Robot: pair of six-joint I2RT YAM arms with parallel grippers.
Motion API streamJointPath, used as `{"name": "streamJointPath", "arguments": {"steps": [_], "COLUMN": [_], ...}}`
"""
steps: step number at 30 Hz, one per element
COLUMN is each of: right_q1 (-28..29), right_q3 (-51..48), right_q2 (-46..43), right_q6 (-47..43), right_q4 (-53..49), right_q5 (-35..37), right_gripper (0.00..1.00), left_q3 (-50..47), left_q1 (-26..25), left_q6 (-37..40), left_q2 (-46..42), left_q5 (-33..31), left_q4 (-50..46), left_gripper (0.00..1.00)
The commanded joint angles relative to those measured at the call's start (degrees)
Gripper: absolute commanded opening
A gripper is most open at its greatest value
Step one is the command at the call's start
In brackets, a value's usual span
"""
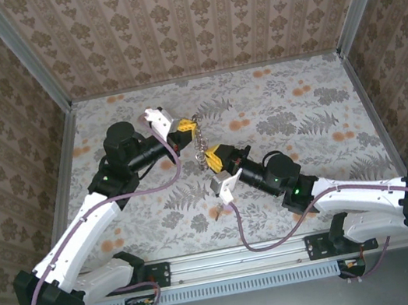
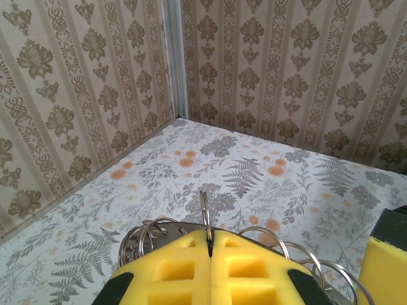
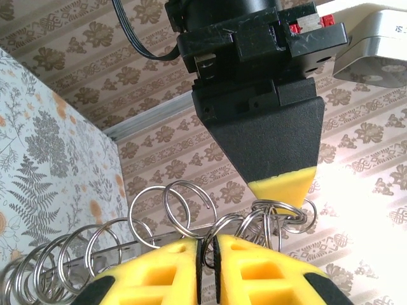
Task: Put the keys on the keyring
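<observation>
The keyring point(image 1: 201, 142) is a linked bunch of silver wire rings hanging between my two grippers above the middle of the table. My left gripper point(image 1: 186, 129) is shut on it, with one thin ring point(image 2: 205, 210) standing edge-on out of the closed yellow pads. My right gripper point(image 1: 213, 155) is slightly open around another loop point(image 3: 210, 244), its pads a little way apart. More rings point(image 3: 184, 206) fan out to either side. In the right wrist view the left gripper's black-and-yellow finger point(image 3: 280, 181) sits just above the rings. A tiny pale speck point(image 1: 220, 211) on the table may be the keys; too small to tell.
The floral tabletop point(image 1: 316, 113) is walled in by patterned panels with metal corner posts point(image 2: 173, 60). The right arm's white camera mount point(image 1: 227, 184) hangs low over the table near the front. Both arms' purple cables loop near their bases.
</observation>
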Motion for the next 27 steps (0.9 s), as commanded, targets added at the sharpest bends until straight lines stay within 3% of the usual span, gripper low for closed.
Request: {"name": "streamJointPath", "arguments": {"steps": [1, 11, 17, 27], "right_q1": [-0.1, -0.1, -0.4, -1.2], "right_q3": [-0.2, -0.2, -0.9, -0.7], "right_q2": [-0.5, -1.0, -1.8, -1.6], "right_q6": [0.7, 0.1, 0.8, 2.2], "right_q4": [2.9, 1.9, 2.9, 3.8], "right_q5": [3.3, 4.6, 3.2, 3.2], "right_gripper": [0.17, 0.18, 0.04, 0.01], "left_q3": [-0.2, -0.1, -0.2, 0.0], "left_q1": [-0.9, -0.9, -0.8, -0.7], "left_q6": [0.3, 0.6, 0.9, 1.3], "left_q2": [-1.7, -1.7, -1.6, -1.0], "left_q5": [1.2, 1.1, 1.1, 1.6], "left_q4": [1.7, 1.5, 1.4, 1.1], "left_gripper": [0.0, 0.0, 0.0, 0.0]}}
